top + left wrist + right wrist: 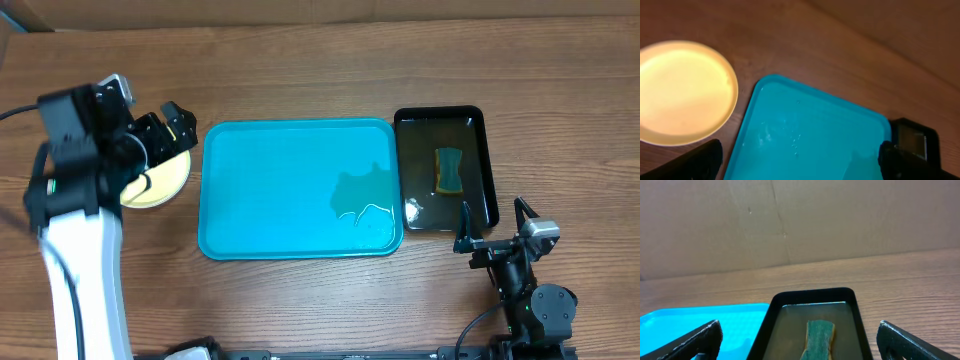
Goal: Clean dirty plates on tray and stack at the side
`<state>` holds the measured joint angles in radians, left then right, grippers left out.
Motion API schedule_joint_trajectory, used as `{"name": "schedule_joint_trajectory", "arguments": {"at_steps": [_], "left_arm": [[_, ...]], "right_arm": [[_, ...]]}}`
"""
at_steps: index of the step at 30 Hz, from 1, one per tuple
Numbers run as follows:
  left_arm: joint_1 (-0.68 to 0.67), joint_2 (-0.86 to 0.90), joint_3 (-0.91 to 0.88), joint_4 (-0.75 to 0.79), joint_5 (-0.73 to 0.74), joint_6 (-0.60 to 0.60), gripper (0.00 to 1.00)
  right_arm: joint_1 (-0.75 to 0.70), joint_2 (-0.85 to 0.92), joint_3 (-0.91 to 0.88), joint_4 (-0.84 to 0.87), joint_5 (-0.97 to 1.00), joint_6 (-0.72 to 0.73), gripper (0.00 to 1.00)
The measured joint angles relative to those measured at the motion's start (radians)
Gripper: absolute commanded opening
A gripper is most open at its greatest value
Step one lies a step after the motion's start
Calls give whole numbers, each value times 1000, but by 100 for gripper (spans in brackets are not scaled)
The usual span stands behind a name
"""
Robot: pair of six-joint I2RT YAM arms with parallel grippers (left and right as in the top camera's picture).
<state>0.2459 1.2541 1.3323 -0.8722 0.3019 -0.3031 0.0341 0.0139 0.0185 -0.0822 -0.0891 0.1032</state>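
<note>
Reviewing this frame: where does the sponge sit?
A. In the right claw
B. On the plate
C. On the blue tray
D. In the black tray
D: the sponge lies inside the black tray, to the right of the blue tray, which holds nothing but some wet patches.

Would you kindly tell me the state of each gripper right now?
Left gripper: open, holding nothing.
Right gripper: open, holding nothing.
</note>
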Motion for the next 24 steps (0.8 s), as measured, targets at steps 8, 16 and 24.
{"name": "schedule_joint_trajectory", "arguments": {"at_steps": [8, 16, 24], "left_arm": [[-56, -299, -3, -1, -30, 0, 100], [-63, -595, -221, -16, -50, 19, 100], [-102, -877, -619, 26, -61, 19, 100]], "right_arm": [[0, 0, 0, 0, 0, 1, 100], [0, 0, 0, 0, 0, 0, 100], [0, 0, 0, 0, 0, 0, 100]]}}
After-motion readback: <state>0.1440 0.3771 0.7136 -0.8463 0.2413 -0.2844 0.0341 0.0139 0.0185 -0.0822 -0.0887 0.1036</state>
